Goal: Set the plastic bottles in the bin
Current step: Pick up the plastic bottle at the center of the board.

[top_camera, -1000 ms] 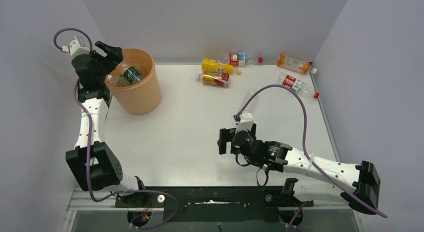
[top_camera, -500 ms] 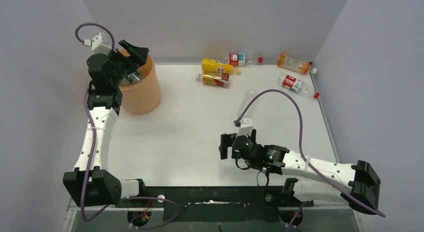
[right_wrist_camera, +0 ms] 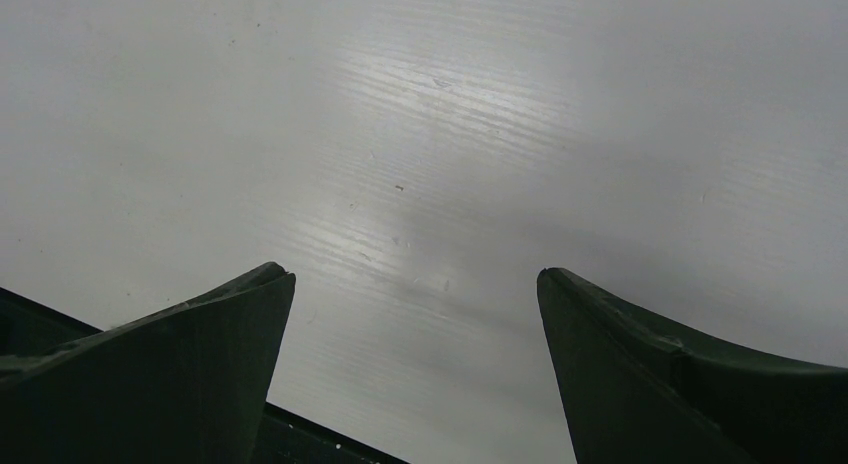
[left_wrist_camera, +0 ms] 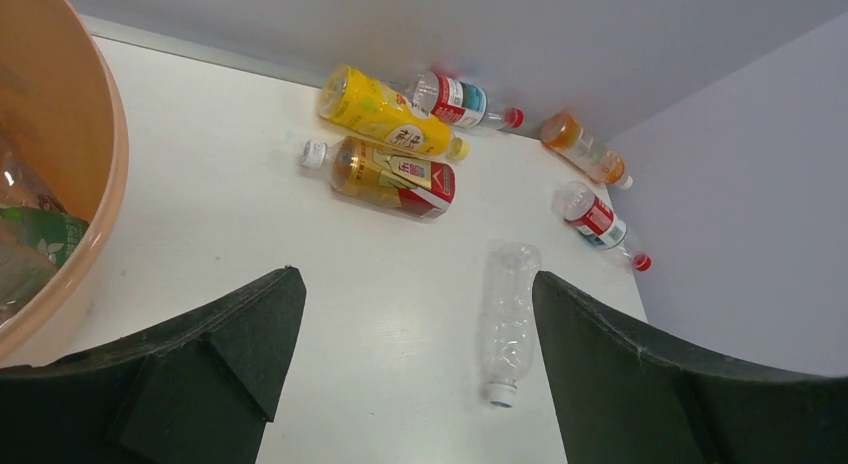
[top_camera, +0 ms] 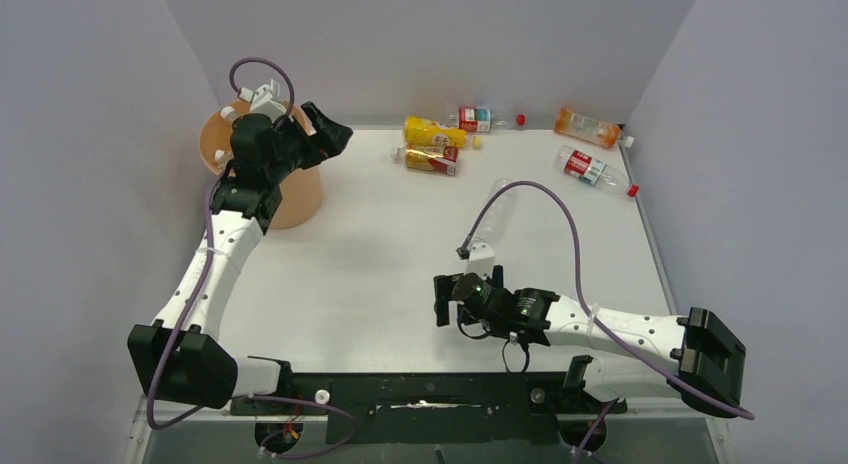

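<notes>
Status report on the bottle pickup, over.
Left end effector open, empty, beside round peach-orange plastic bin. Right end effector open, empty, over white table. Six small plastic bottles lie loose; nothing blocking.

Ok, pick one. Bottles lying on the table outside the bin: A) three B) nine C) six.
C: six lie on the table: a yellow bottle, an amber bottle, a blue-and-red-labelled bottle, an orange bottle, a red-labelled bottle and an empty clear bottle.

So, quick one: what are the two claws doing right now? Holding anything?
Left gripper: open, holding nothing, just beside the bin.
Right gripper: open, holding nothing, over the bare table.
</notes>
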`<state>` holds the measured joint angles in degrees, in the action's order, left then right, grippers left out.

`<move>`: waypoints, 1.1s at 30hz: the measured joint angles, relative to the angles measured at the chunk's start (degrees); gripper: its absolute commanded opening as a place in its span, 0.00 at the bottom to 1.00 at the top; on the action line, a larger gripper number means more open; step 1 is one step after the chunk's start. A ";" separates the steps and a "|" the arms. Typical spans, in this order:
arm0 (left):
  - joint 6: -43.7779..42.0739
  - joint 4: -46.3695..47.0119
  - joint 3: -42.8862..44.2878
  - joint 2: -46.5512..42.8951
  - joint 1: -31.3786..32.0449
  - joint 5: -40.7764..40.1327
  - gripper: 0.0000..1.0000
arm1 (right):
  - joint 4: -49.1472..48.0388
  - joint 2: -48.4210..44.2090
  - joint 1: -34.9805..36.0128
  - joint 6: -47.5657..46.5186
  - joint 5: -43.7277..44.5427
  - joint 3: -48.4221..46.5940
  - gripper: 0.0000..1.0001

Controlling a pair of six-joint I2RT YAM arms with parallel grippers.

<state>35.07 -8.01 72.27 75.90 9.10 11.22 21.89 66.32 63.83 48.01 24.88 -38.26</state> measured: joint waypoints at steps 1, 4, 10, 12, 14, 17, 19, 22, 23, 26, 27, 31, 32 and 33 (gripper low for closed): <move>-0.15 -0.37 0.02 0.00 0.20 0.02 0.85 | -0.07 0.04 0.00 0.46 -0.15 0.00 0.98; -0.63 -1.68 0.74 0.55 0.31 0.68 0.85 | -0.57 0.61 0.02 1.22 -0.61 0.00 0.98; -1.70 -4.81 4.63 3.67 0.85 3.23 0.85 | -2.82 2.10 0.02 3.78 -2.08 0.61 0.98; -1.90 -5.92 4.61 3.74 1.57 3.98 0.85 | -3.67 2.10 0.02 4.94 -2.43 1.27 0.98; -2.08 -6.49 4.50 3.74 2.58 4.42 0.85 | -4.44 2.10 0.02 6.01 -2.67 1.84 0.98; -2.34 -6.47 3.67 3.72 4.09 4.76 0.85 | -5.07 2.21 0.02 6.86 -2.95 2.08 0.98; -2.34 -6.69 2.58 3.72 5.11 4.98 0.85 | -5.31 2.27 0.00 6.93 -3.04 2.08 0.98; -2.32 -7.17 0.98 3.72 6.45 5.16 0.85 | -5.31 2.47 0.00 6.84 -3.08 2.05 0.98; -2.32 -7.19 0.15 3.65 7.08 5.11 0.86 | -5.31 2.60 0.00 6.78 -3.08 2.03 0.98; -2.23 -7.26 -2.51 3.23 8.76 5.07 0.85 | -5.27 2.95 0.00 6.60 -3.13 2.05 0.98; -2.05 -7.21 -3.78 2.84 9.42 5.03 0.86 | -5.27 2.95 -0.02 6.58 -3.17 2.03 0.98; -0.98 -7.28 -9.73 0.13 11.87 4.90 0.86 | -5.35 3.15 -0.04 6.67 -3.54 2.05 0.98; -0.83 -7.32 -10.93 -0.61 12.35 4.87 0.86 | -5.42 3.17 -0.04 6.69 -3.65 2.05 0.98; -0.74 -7.34 -11.67 -1.16 12.63 4.87 0.86 | -5.51 3.17 -0.04 6.73 -3.78 2.05 0.98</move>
<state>34.33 -15.35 60.60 74.74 21.74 16.10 16.38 69.49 63.79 54.74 21.10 -36.21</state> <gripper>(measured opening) 0.854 0.978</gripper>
